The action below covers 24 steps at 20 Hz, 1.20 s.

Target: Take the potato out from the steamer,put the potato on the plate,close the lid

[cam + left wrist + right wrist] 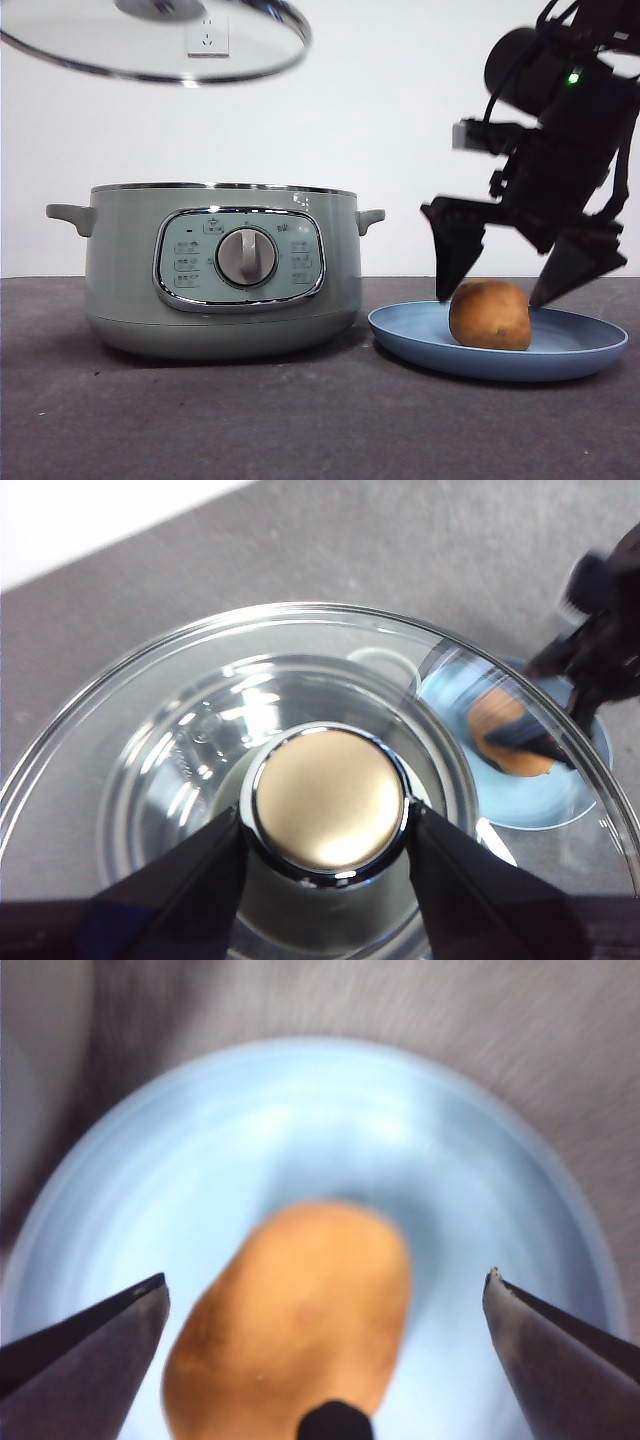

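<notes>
- Worktop (200,420): dark grey, fills the lower part of the front view; everything below sits on it.
- Plate (585,355): light blue, shallow, lower right of the front view, just beside the steamer. A narrow gap shows between them.
- Potato (490,315): golden-brown, resting on the plate a little left of its middle. In my right wrist view it lies on the blue surface, blurred, between my jaw tips.
- My right gripper (505,292): released, jaws spread wide, tips low on either side of the potato. In the front view the left tip ends just beside the potato's upper left and the right tip is clear of it. Right wrist view shows blue plate on both sides between the tips and the potato, so no contact.
- Right arm: big dark mass at upper right of the front view, small green light on it.
- Steamer (220,270): pale sage green, left-centre of the front view, panel with silver dial facing the camera, a handle on each side. Open top, nothing resting on the rim.
- Lid (150,40): glass with chrome rim, in the air at upper left of the front view, above the steamer, slightly tilted.
- My left gripper (330,830): clenched on the lid's knob (330,812), a jaw pressed to each side. Through the glass the steamer sits below, blurred.
- Far: plain white wall, with a socket (207,38) seen through the lid.
</notes>
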### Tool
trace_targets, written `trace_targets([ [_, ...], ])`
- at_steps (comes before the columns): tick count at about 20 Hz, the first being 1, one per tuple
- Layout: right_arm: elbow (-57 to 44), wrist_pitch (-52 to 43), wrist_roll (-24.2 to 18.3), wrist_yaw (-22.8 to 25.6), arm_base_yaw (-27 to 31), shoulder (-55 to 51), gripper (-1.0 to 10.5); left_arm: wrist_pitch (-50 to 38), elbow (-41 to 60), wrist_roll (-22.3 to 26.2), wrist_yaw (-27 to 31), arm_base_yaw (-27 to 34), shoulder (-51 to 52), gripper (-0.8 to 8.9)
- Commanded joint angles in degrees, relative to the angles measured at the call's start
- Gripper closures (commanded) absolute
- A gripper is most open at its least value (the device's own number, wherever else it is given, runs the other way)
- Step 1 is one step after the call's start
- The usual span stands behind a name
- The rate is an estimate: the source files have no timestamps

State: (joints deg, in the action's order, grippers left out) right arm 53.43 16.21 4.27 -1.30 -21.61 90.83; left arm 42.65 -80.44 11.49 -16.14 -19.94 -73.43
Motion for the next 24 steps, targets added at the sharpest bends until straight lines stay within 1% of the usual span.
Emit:
trace_targets([
  [1,-0.4,-0.3,0.4,0.4,-0.1,-4.5,2.8,-4.3,-0.3,1.4,-0.5,-0.6,-2.8,8.26],
  [10,-0.3,2.4,1.5,0.4,-0.1,-30.2,2.9,-10.2,-0.3,2.1,-0.4,-1.2,-13.4,8.25],
  [14,-0.2,2.9,1.9,0.4,-0.1,-39.6,2.9,-12.6,-0.3,2.1,-0.4,-1.5,-16.3,8.26],
  [18,0.3,4.9,1.9,0.3,-0.1,-44.5,2.9,-13.3,-0.3,2.1,-0.3,-1.8,-17.5,8.26],
  [24,0.3,5.9,1.9,0.2,-0.1,-47.0,2.9,-12.9,-0.3,2.1,0.4,-1.9,-19.3,8.26],
])
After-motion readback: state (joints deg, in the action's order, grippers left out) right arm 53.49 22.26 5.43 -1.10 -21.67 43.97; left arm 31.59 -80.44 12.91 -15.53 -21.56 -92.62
